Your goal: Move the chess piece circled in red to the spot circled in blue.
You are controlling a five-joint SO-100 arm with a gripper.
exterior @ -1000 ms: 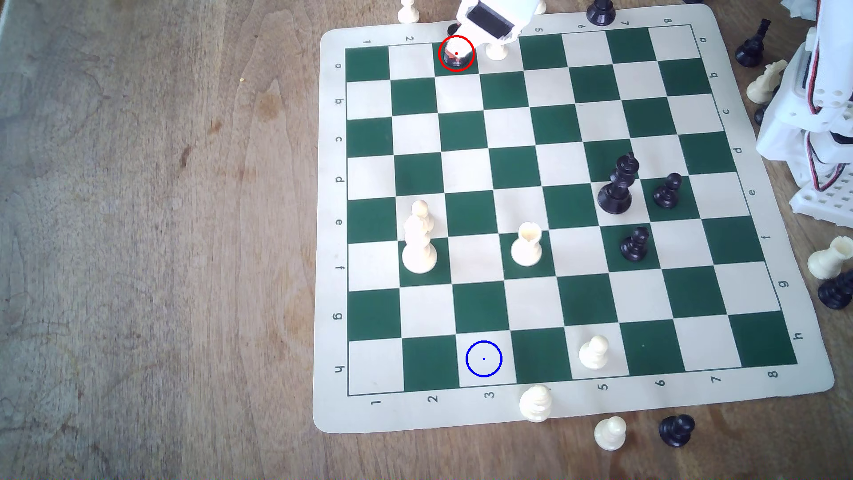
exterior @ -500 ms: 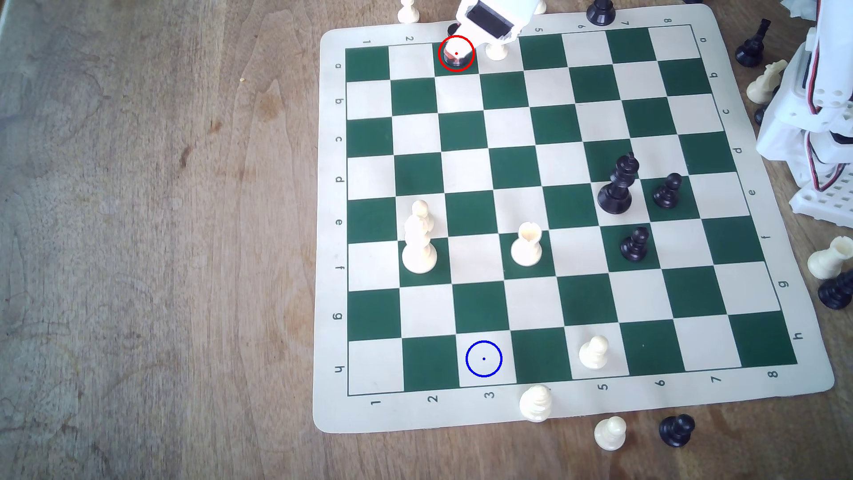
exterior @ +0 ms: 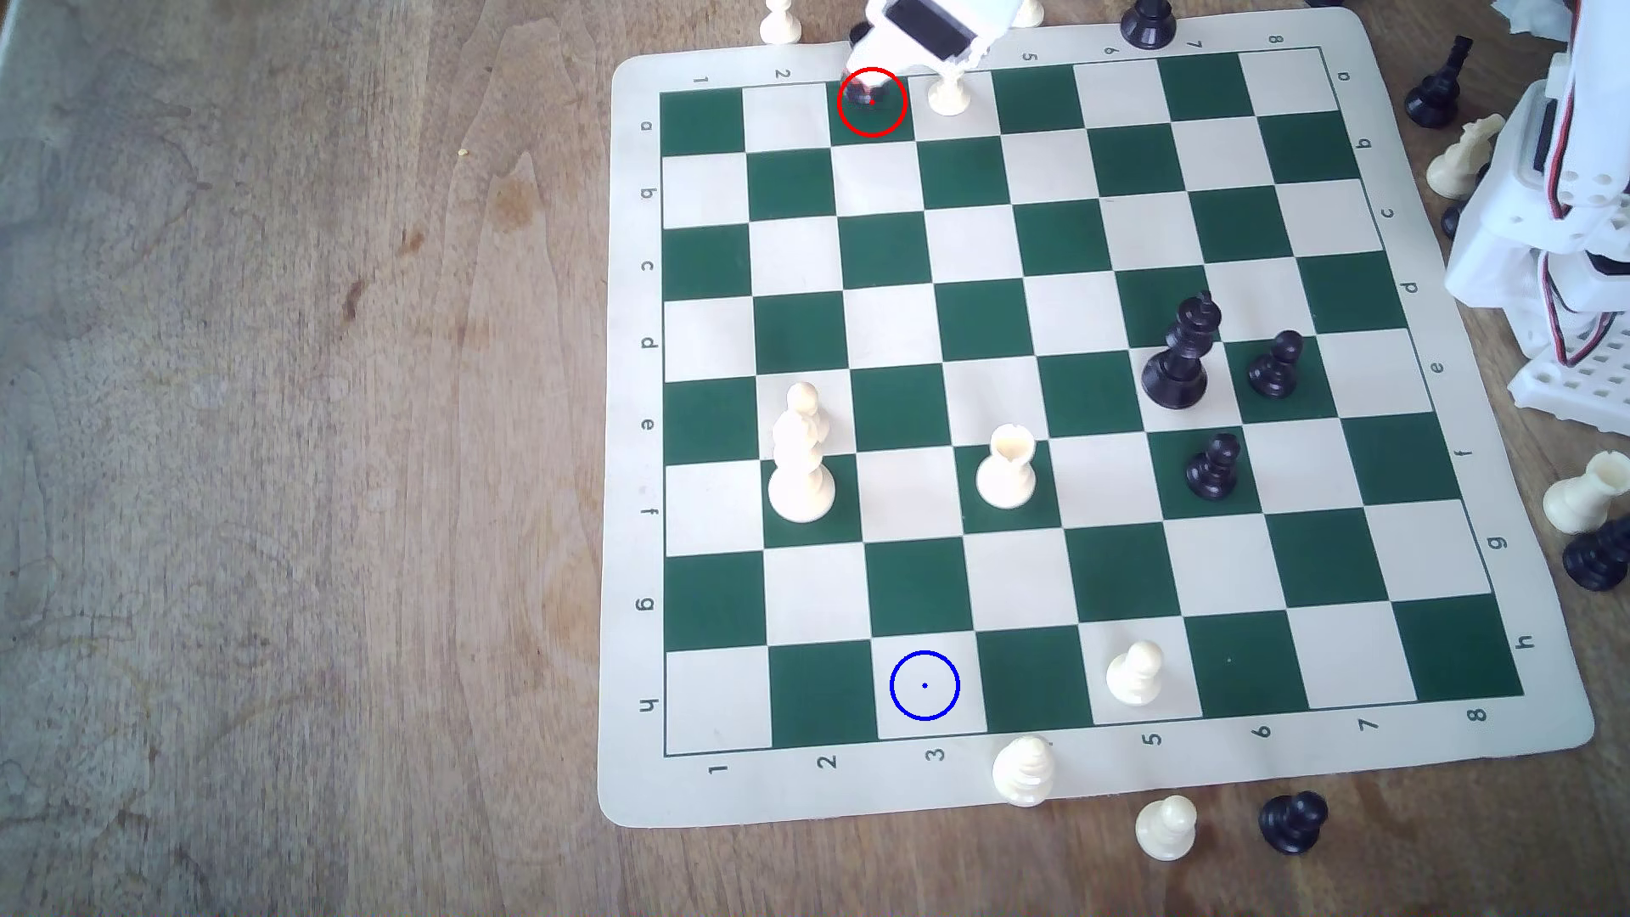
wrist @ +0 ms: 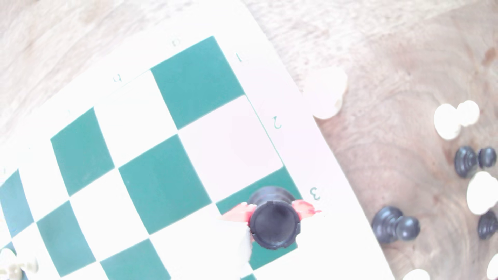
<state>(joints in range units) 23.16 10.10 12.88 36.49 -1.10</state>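
Note:
The black rook [exterior: 863,93] sits inside the red ring on a green square in the board's far row, column 3. My white gripper [exterior: 869,84] hangs over it from the far edge of the board. In the wrist view the rook's notched top [wrist: 273,226] sits between my red-tipped fingers [wrist: 237,214], which press on both sides, so the gripper [wrist: 272,212] is shut on it. Whether its base still touches the square I cannot tell. The blue-ringed cream square [exterior: 924,685] lies in the nearest row, same column, with nothing standing on it.
A white pawn [exterior: 950,95] stands one square to the exterior view's right of the rook. On the green-and-cream board [exterior: 979,317] between rook and ring stand a white king [exterior: 801,480] and a white piece [exterior: 1005,472]. A black king [exterior: 1180,357] and pawns stand further right, near the arm's base [exterior: 1552,220].
The gripper has shifted slightly toward the far edge and the exterior view's left, and the rook went with it. More green square now shows in the lower part of the red ring.

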